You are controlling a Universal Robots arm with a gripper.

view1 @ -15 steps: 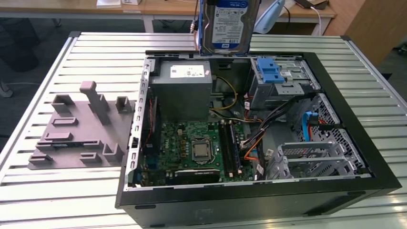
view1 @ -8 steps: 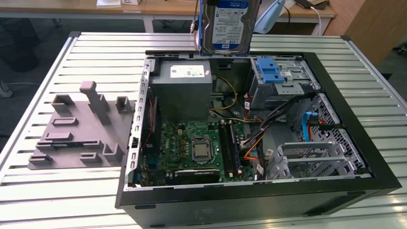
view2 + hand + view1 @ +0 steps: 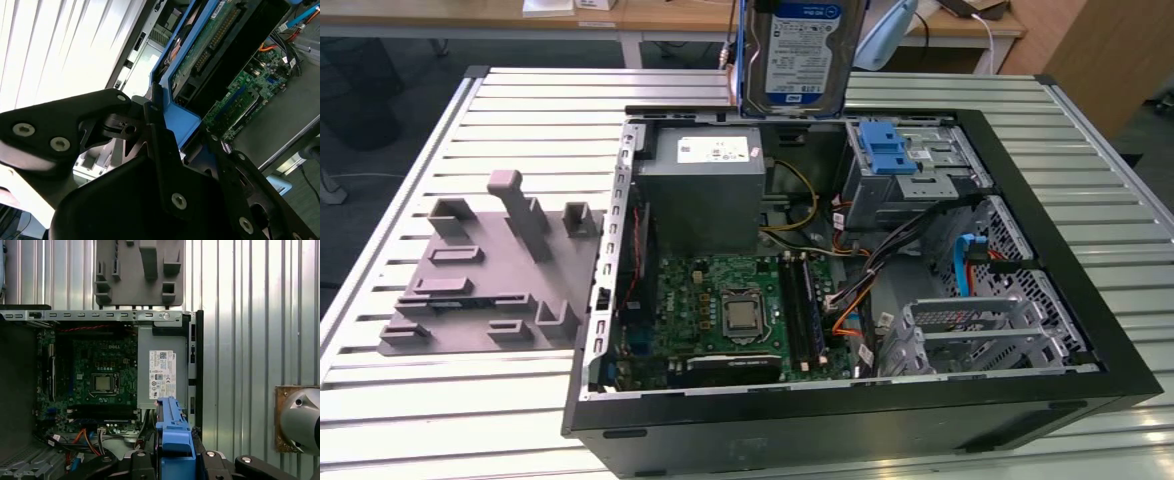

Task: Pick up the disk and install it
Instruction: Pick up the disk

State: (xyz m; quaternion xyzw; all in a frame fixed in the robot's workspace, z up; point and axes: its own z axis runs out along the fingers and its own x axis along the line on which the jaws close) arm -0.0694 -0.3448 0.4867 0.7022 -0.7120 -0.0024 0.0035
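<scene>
disk (image 3: 798, 55): you have it upright, lifted above the open computer case (image 3: 1110, 300).
gripper (image 3: 176, 125): your fingers (image 3: 156, 132) are clamped on the disk's blue rail.

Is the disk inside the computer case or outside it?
Outside: the gripper holds the disk upright above the open case.
</scene>
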